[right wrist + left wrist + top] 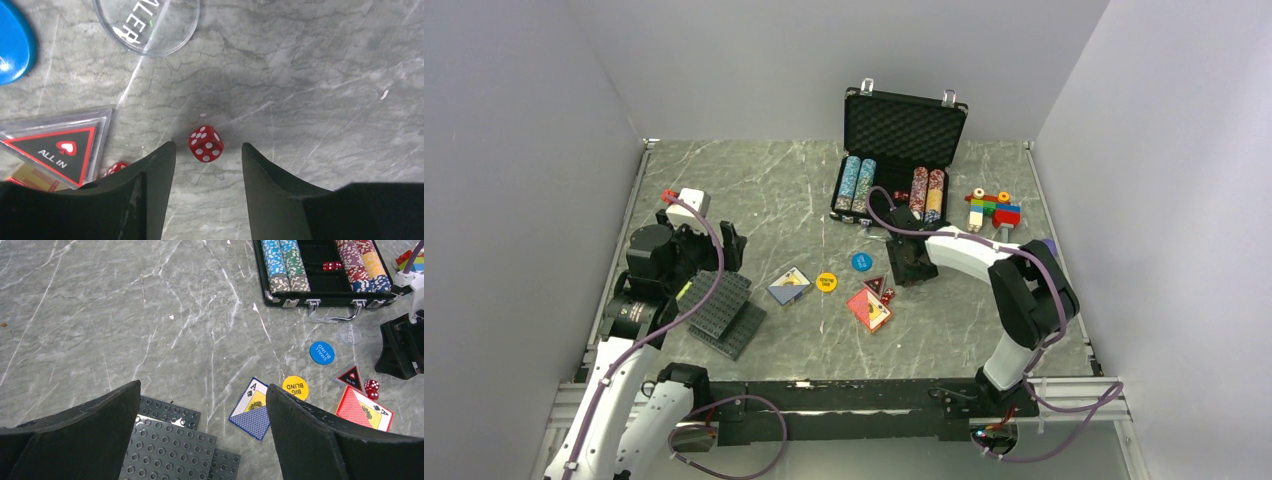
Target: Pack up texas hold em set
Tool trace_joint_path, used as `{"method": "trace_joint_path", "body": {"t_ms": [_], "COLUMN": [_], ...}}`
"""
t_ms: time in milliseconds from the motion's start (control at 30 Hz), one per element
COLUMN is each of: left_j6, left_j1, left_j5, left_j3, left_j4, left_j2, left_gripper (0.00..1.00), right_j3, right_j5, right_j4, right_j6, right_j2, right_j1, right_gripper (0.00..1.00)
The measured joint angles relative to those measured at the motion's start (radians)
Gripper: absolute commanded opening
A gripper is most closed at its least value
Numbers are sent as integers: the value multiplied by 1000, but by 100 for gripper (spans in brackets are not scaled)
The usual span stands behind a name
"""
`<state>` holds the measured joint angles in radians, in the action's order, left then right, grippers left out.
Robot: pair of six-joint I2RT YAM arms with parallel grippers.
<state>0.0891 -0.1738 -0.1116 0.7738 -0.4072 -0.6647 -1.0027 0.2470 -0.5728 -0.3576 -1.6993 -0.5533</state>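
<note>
The black briefcase [905,129] stands open at the back with chip rows [856,183] inside and red dice [331,265] in its middle slot. My right gripper [207,145] is open, low over the table in front of the case. A red die [206,144] sits free between its fingertips, and another die [117,167] peeks out beside the left finger. Nearby lie the all-in triangle [60,150], a clear dealer button [147,22], the blue button [321,352], the yellow button [295,386] and two card decks [252,410] [364,410]. My left gripper [203,385] is open and holds nothing.
Dark grey studded plates [170,445] lie stacked under the left gripper. A colourful toy-block figure [992,208] stands right of the case. Grey walls enclose the table on three sides.
</note>
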Motion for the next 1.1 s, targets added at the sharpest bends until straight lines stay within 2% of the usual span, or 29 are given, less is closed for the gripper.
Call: {"method": "trace_joint_path", "body": {"t_ms": [367, 567, 833, 1100], "left_j6": [0, 0, 0, 0], "left_j1": [0, 0, 0, 0], "left_j5": [0, 0, 0, 0], "left_j3": [0, 0, 0, 0], "left_j4": [0, 0, 0, 0], "left_j2": [1, 6, 9, 9], "left_gripper": [99, 99, 99, 99], "right_j3": [8, 10, 10, 10], "right_j5": [-96, -153, -188, -220], "right_j4": [2, 21, 40, 51], "right_j6": [266, 382, 446, 475], "right_j2": [16, 17, 17, 16], "right_j1": [0, 11, 43, 49], "right_gripper": [47, 46, 46, 36]}}
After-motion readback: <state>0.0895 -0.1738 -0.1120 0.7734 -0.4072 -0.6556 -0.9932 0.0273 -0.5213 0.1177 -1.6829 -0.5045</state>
